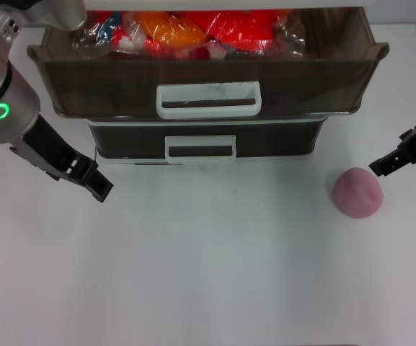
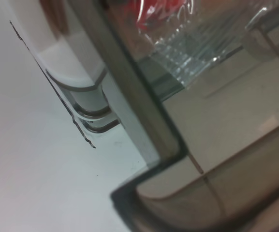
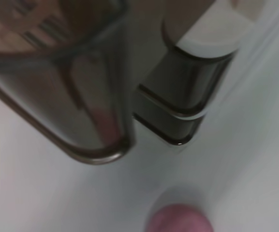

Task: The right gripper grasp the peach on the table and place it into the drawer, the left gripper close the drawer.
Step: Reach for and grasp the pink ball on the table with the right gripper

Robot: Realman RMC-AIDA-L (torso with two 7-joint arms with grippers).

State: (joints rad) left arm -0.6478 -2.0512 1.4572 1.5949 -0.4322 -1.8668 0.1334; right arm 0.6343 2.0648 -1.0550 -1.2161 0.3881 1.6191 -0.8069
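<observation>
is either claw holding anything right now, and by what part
Nothing is held. The peach lies on the table, the right claw just above it, not touching. The left claw hangs empty left of the drawer.

The worktop (image 1: 208, 274) and open drawer (image 1: 208, 79) are viewed from above by the head camera, while the drawer's corners (image 2: 149, 159) (image 3: 100, 150) are seen close up by both wrist cameras
</observation>
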